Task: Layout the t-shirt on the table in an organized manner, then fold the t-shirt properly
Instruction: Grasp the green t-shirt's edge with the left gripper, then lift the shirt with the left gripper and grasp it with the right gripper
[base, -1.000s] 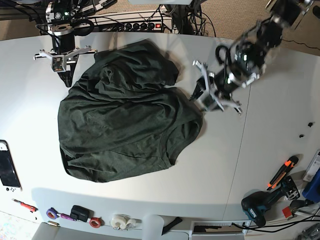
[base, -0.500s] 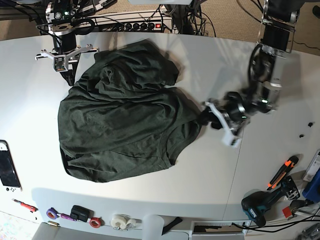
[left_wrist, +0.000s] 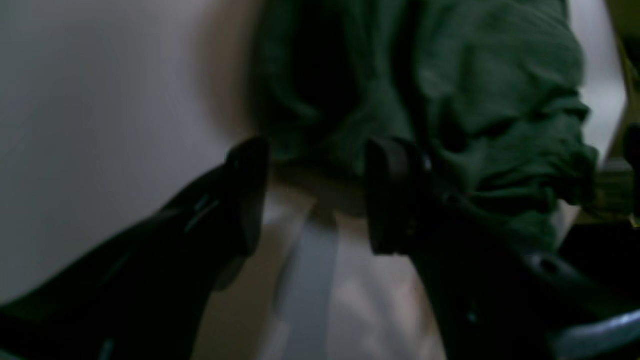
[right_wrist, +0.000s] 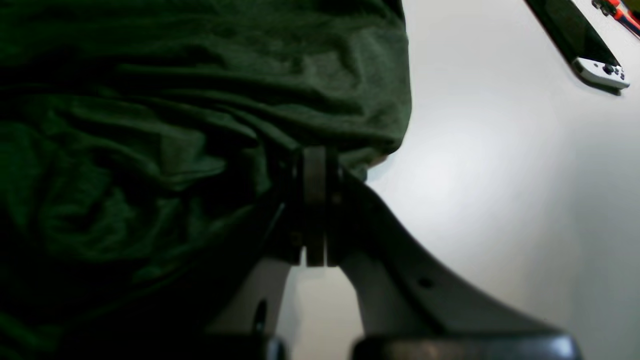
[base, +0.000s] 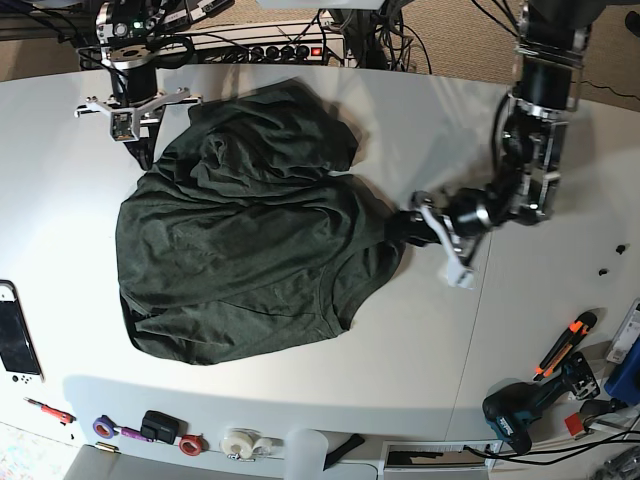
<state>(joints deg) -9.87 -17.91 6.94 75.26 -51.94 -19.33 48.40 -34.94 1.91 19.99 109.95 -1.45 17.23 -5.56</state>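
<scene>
The table (base: 300, 400) carries everything, and most of its middle is taken by the t-shirt (base: 240, 250), which lies as a rumpled dark green heap with its upper part bunched and folded over itself and its lower part spread wider, so the laying-out step looks barely begun. The two arms sit at opposite edges of the cloth, which fits a plan to pull it apart and flatten it. The left gripper (base: 415, 228) is low at the shirt's edge on the side nearest the power drill (base: 515, 412); its wrist view shows the jaws standing apart with the fabric edge just ahead of the fingertips (left_wrist: 247, 165) and nothing between them, so it seems poised to close on that hem. The right gripper (right_wrist: 314, 200) is at the far corner of the heap with its jaws pressed together; folds of cloth crowd around the tips, but no fabric is pinched there. A game console (base: 15, 335) lies near the table edge, well apart from the shirt.
</scene>
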